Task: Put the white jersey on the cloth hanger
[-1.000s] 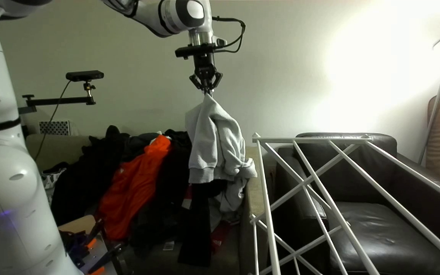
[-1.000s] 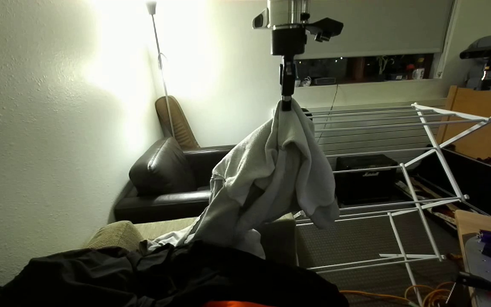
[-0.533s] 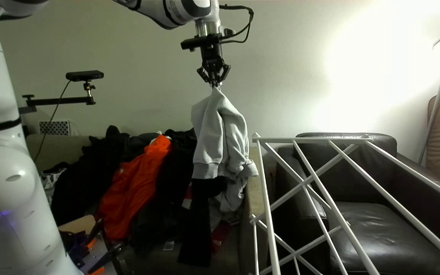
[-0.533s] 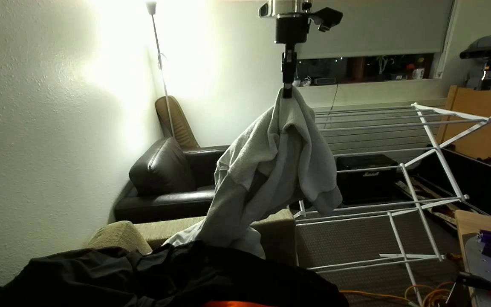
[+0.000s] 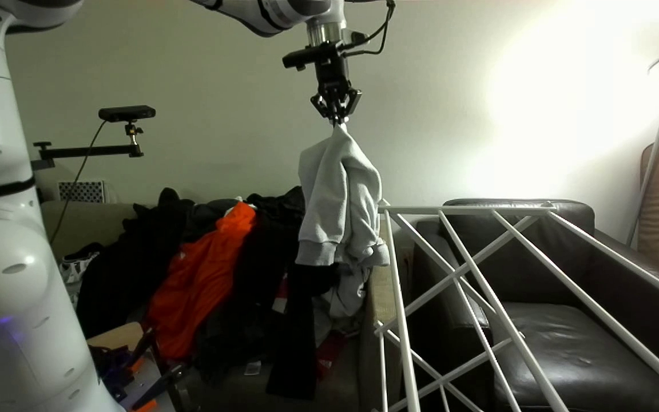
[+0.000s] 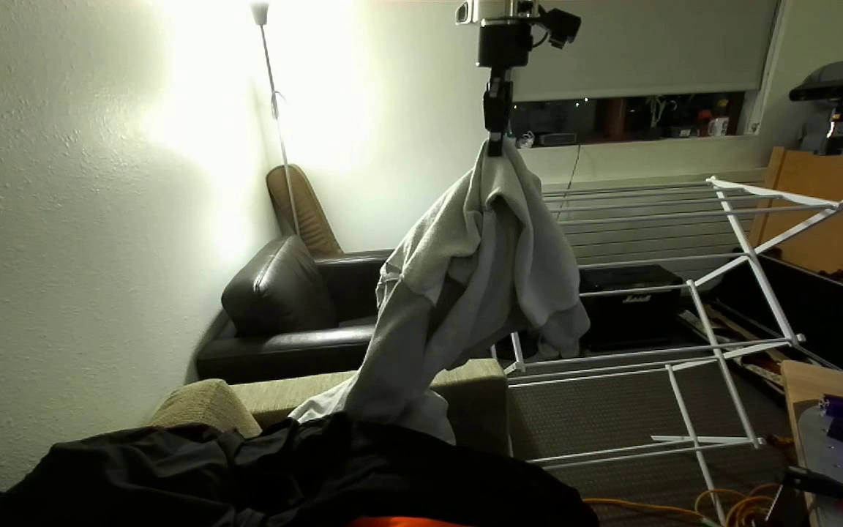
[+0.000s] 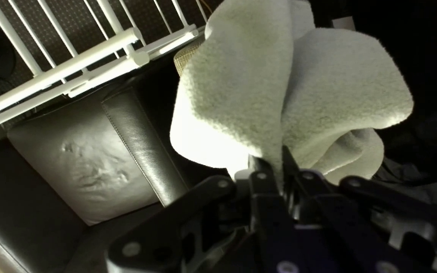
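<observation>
1. One soft, pale grey-white fabric jersey with ribbed cuffs [image 5: 329, 197] hangs below the jaws of the black metal gripper [image 5: 338, 121]; they are clamped together on a bunched fold of it.
2. Done, as far as can be judged: the jersey is grasped and its upper part is raised, with the cuffs dangling beneath the jaws.
3. Whether it hangs wholly free cannot be told: in an exterior view its lowest cloth, well below the jaws, is hidden behind a heap of dull black clothes [image 6: 363, 468].
4. Off to one side of the jaws, and lower, stands the large white metal drying rack of thin straight rods [image 5: 467, 210]; none of the jersey is seen draped over it.
5. Left to do, by my judgement: draw any trailing cloth clear, bring the jersey above the drying rack, lay it across the rods below the jaws, then part them. Less than half the task looks finished.
</observation>
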